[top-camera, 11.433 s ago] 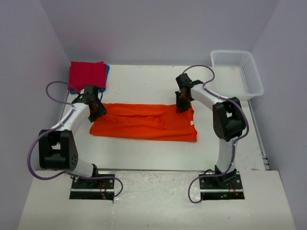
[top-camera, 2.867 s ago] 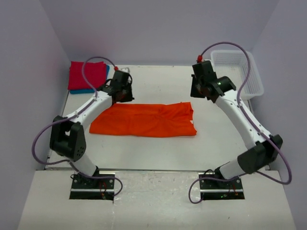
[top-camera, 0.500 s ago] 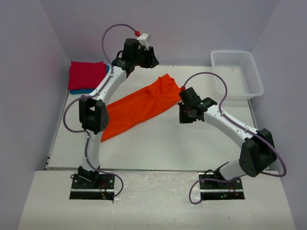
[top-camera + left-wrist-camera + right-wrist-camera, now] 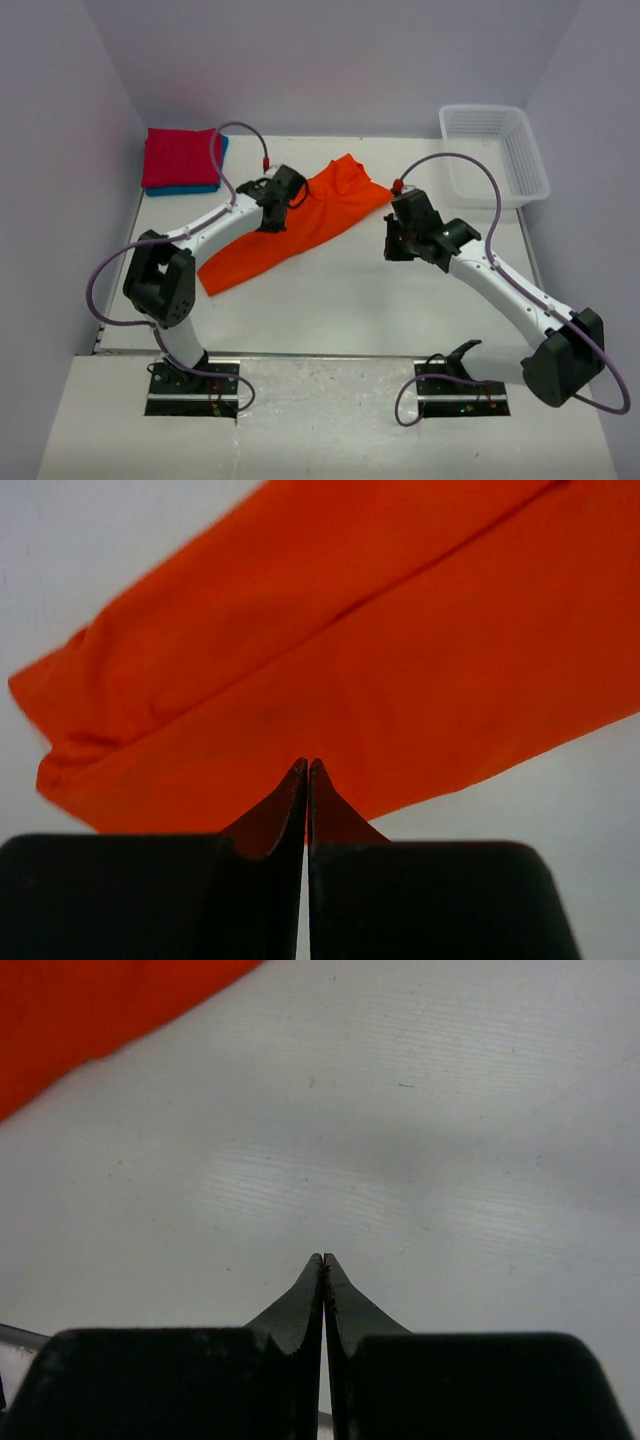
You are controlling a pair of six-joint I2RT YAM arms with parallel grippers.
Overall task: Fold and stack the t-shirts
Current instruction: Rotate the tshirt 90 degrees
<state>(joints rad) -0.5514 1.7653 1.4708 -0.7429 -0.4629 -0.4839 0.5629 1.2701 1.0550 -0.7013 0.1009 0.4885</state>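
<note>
The left gripper is hanging with jaws pressed together on nothing, poised over the orange tee, which is lying slantwise on the table. The right gripper is also pinching shut on nothing, hovering over bare table just off the orange tee's right end. The red tee is resting folded on the blue tee well left of the orange tee, and the basket is sitting well to its right.
</note>
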